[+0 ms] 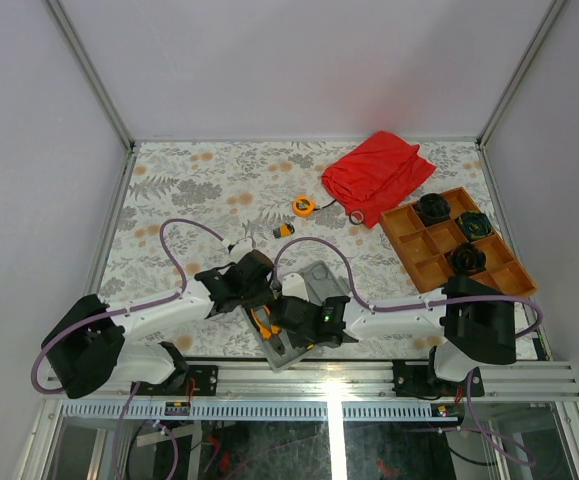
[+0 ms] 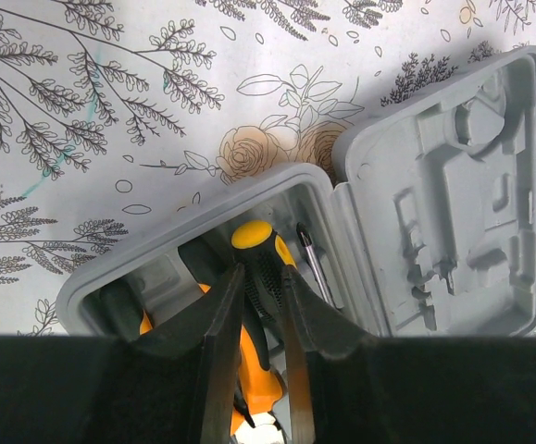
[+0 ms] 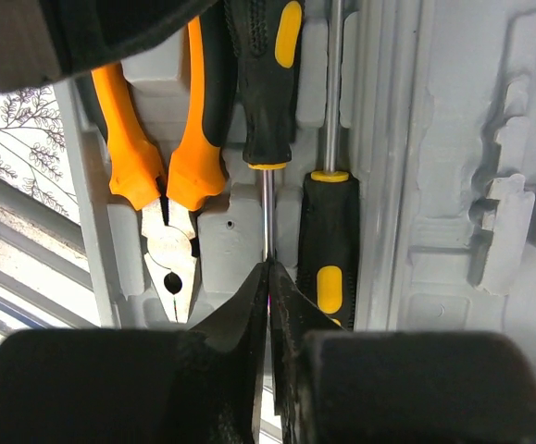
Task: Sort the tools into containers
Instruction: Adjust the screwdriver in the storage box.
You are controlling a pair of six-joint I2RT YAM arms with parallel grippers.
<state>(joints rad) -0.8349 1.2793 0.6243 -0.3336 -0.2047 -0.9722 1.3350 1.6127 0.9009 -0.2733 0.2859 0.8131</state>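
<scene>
The two grey containers lie open side by side as one case (image 1: 314, 280). In the near tray (image 3: 226, 231) sit orange-handled pliers (image 3: 161, 176) and two black-and-yellow screwdrivers. My left gripper (image 2: 260, 270) is partly open over the handle of one screwdriver (image 2: 254, 242). The steel shaft (image 3: 266, 208) of that same screwdriver runs into my right gripper (image 3: 268, 265), whose jaws are pressed together on it. The second screwdriver (image 3: 328, 240) lies alongside, its handle pointing the other way. The moulded far tray (image 2: 453, 213) holds no tools. A round orange tape measure (image 1: 303, 205) and a tiny orange-black piece (image 1: 283, 230) lie on the cloth beyond the case.
A crumpled red cloth (image 1: 377, 172) lies at the back right. An orange-brown divided tray (image 1: 456, 240) holding black round parts stands at the right. The case sits close to the table's near rail (image 1: 369, 375), with both arms crowded over it.
</scene>
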